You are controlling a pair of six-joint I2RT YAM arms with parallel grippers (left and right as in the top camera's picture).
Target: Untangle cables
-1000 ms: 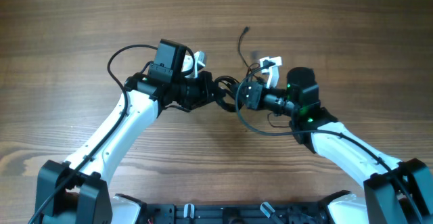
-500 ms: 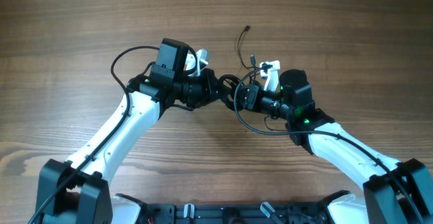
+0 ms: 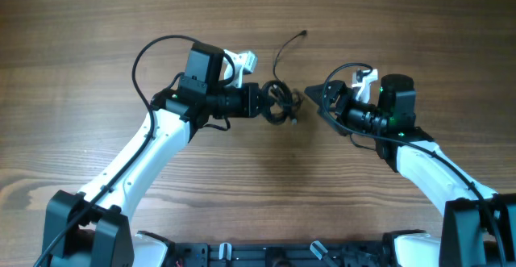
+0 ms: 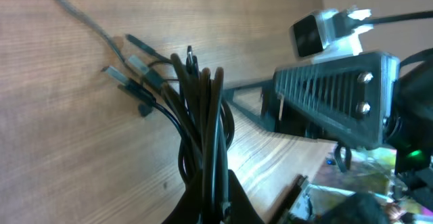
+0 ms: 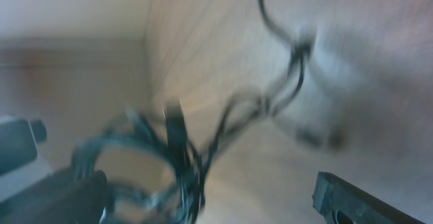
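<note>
Two arms reach in from the near edge of the table (image 3: 97, 25) and meet near its middle.

1. Left arm (image 3: 137, 162): enters from the lower left of the overhead view and angles up toward the centre.
2. Left gripper (image 3: 260, 102): points right. The jaws are pressed together on the cables (image 3: 280, 103), which the left wrist view shows pinched between the fingertips.
3. Cables: a small black coil of several thin cords, sticking out from the left gripper's tip. A few plug ends (image 4: 132, 68) fan out of the bundle well above the wood. One loose strand (image 3: 284, 51) leaves the coil, curves away from the arms and ends in a small plug on the bare wood.
4. Right gripper (image 3: 316, 104): sits just right of the coil, with a visible gap between them. The jaws are spread wide and hold nothing. The right wrist view is blurred, but it shows the two fingers far apart with the cords ahead of them.
5. Right arm (image 3: 427, 166): enters from the lower right.
</note>
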